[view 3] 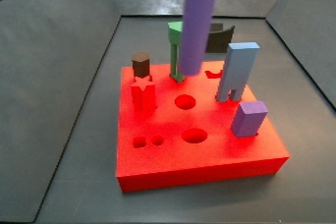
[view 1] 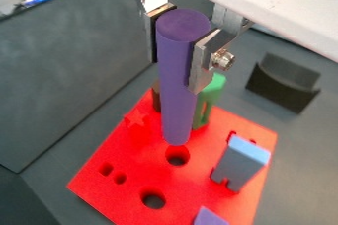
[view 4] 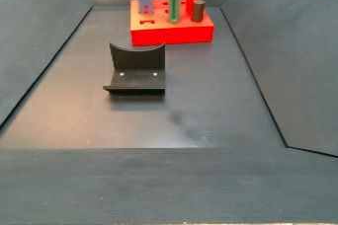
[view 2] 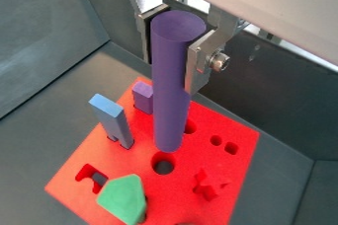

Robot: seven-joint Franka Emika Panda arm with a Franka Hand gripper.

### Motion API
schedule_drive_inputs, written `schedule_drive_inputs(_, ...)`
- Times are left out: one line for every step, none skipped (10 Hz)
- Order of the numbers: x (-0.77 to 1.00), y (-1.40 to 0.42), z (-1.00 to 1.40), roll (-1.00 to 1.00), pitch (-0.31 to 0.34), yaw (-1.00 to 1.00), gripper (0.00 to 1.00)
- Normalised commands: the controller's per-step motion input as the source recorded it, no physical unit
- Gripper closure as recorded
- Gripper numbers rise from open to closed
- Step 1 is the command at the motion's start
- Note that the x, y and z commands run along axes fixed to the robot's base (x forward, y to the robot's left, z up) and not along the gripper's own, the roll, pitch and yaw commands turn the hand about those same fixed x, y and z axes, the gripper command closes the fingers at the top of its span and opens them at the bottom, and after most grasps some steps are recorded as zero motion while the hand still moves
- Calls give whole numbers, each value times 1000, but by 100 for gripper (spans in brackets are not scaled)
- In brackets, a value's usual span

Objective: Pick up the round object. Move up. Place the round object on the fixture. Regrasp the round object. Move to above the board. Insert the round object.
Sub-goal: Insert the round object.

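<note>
— What fills the scene?
— The red board (view 3: 197, 154) fills the lower middle of a side view. The dark fixture (view 4: 134, 71) sits mid-frame in a side view, well apart from the board.
— And the claw?
— The gripper (view 1: 183, 39) hangs above the board, its silver fingers (view 1: 205, 53) clamped on the round object (view 2: 171, 81), which stands upright over a round hole (view 2: 164, 165).
— Other pieces?
— A pale-blue arch block (view 3: 237, 71), green peg (view 3: 176, 37) and small purple block (view 3: 250, 118) stand on the board.

The gripper (view 1: 183, 34) has flat silver plate fingers (view 1: 208, 53) with dark pads, a metal screw on one finger, and a white body above.
</note>
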Motion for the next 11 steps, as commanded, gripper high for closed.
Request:
schedule_drive_inputs(86,0,-246,-56,0,-231,100)
schedule_drive_inputs(14,17,-243,-47,0,-209,100)
schedule_drive_inputs(0,174,-314,-151,-26,-126,100)
schedule_drive_inputs(0,149,-277,-130,-11,-126,100)
schedule_drive_inputs(0,163,-320,-130,-10,-103,100)
schedule_drive_inputs(83,194,-306,-173,0,-94,100)
schedule_drive_inputs(211,37,-320,-94,20,-49,100)
schedule_drive_inputs(123,37,-369,-149,0,-49,100)
schedule_drive_inputs(106,23,-394,-116,0,-49,100)
schedule_drive_inputs(43,0,-391,-99,0,-20,100)
schedule_drive_inputs(0,0,-283,-83,0,0,100)
